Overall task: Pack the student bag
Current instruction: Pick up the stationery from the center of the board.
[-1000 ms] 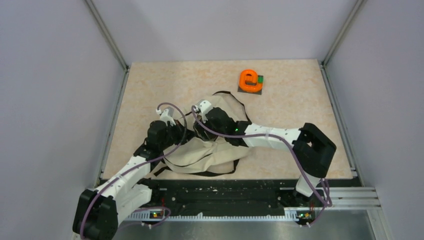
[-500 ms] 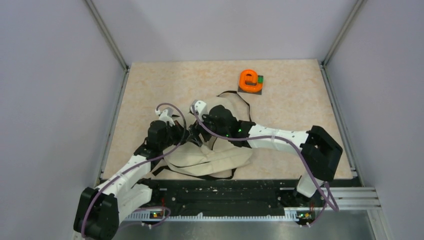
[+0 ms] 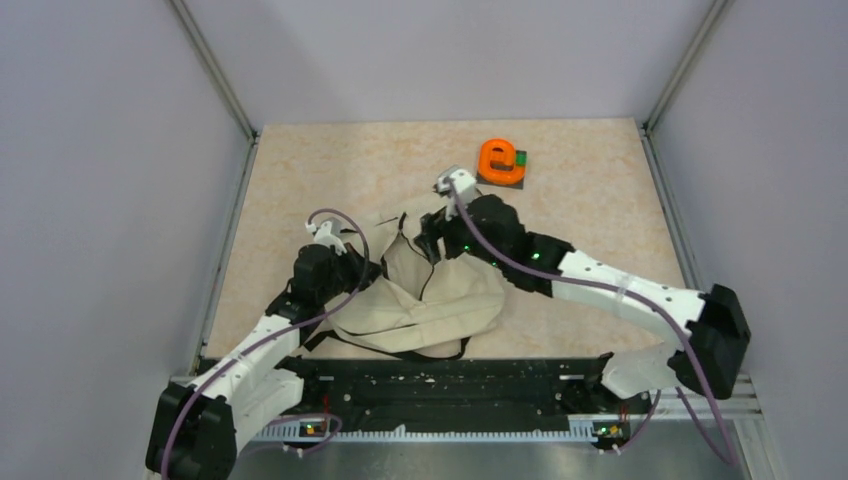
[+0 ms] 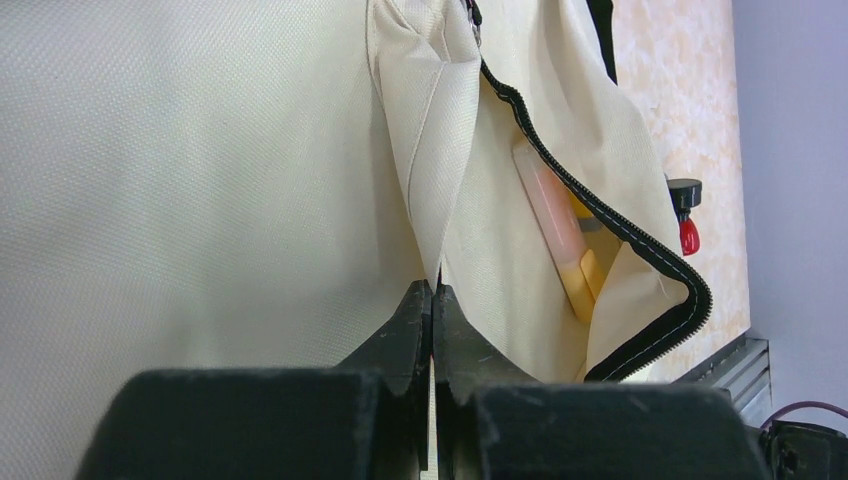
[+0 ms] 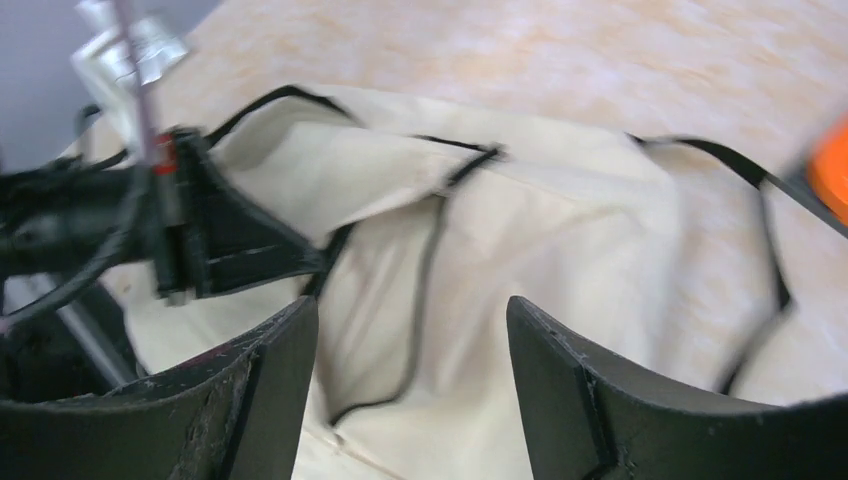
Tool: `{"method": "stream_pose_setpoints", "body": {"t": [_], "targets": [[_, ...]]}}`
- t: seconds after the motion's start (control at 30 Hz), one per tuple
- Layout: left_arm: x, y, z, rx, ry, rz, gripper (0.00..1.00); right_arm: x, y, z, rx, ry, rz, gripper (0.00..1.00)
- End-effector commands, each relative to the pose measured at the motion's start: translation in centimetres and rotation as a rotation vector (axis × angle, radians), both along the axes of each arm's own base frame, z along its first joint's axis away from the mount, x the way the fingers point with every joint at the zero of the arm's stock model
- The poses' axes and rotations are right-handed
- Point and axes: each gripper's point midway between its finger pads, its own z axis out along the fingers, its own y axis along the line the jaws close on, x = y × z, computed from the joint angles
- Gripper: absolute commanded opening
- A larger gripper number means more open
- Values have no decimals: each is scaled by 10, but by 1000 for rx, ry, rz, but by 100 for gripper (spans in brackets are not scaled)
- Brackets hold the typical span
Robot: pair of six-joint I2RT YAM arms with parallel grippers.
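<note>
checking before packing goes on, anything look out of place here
Nothing spilled or damaged. The student bag lies crumpled and askew, its unzipped opening gaping over a yellow-orange item; an orange object sits apart, beyond it.

1. Student bag [image 3: 440, 305]: soft cream fabric backpack with black zippers and straps.
2. It lies slumped and rumpled, near-centre.
3. Its zippered opening [image 4: 500, 260] gapes wide.

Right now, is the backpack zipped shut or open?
Open. On the backpack, the black zipper gapes, showing an orange-yellow tube inside.
</note>
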Motion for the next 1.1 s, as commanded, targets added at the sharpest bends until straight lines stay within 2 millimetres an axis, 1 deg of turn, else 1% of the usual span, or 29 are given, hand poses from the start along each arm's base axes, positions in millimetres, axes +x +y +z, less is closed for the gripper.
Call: {"method": "stream_pose_setpoints", "body": {"t": [0.0,0.1,0.2,0.33,0.43,0.5,0.57,0.7,0.8,0.93,1.07], "targets": [[12,7,9,11,-68,44,0,33,-103,-25,-54,130,-379,67],[12,6,8,9,-64,35,0,44,-169,-55,-70,246,-567,65],[11,6,8,8,-64,33,0,40,-226,-84,-90,347,-732,61],[11,6,8,7,-68,33,0,25,-282,-117,-102,446,-886,60],[11,6,9,5,-69,32,0,17,-311,-138,-85,510,-949,60],[10,5,8,7,-68,29,0,13,-321,-149,-84,536,-970,59],[10,6,7,8,-67,29,0,13,-323,-158,-93,550,-963,59],[10,6,7,11,-69,27,0,15,-319,-168,-113,575,-926,56],[10,6,7,13,-67,29,0,19,-313,-171,-111,579,-890,55],[10,6,7,13,-67,28,0,23,-312,-177,-123,581,-880,53],[11,5,7,13,-68,24,0,26,-310,-185,-133,600,-865,48]]}}
